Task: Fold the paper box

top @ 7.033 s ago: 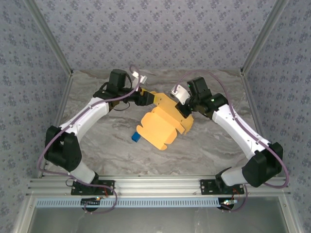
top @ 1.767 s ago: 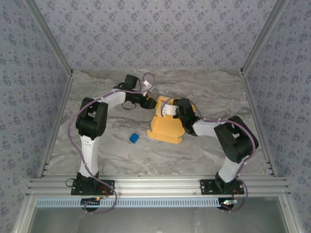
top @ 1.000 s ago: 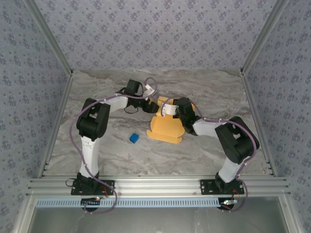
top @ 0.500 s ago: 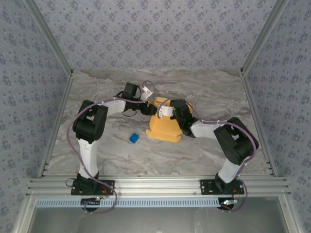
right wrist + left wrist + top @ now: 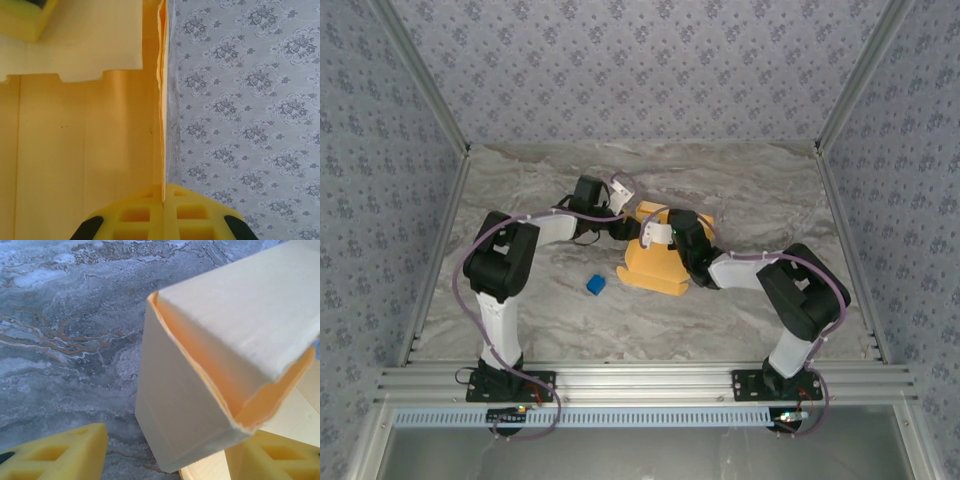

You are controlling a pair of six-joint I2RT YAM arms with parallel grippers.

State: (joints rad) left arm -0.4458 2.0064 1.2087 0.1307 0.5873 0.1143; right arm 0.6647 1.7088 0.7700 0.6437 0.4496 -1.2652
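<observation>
The paper box [image 5: 654,266], a yellow-orange card cut-out partly folded up, lies mid-table between the two arms. My right gripper [image 5: 662,232] is at its far top edge. In the right wrist view that gripper [image 5: 163,196] is shut on a thin upright card wall [image 5: 161,90] of the box. My left gripper [image 5: 628,227] reaches in from the left. In the left wrist view it [image 5: 167,442] stands open around a folded corner of the box [image 5: 190,390]. The left finger [image 5: 60,452] is clear of the card and the right finger [image 5: 275,457] sits partly behind it.
A tiny blue cube [image 5: 596,285] lies on the marble table [image 5: 520,300], left of the box and nearer to me. Patterned walls enclose the table on three sides, and an aluminium rail [image 5: 640,380] runs along the near edge.
Both grippers and the box have shifted slightly left and toward me over the last second. The grips look unchanged.
</observation>
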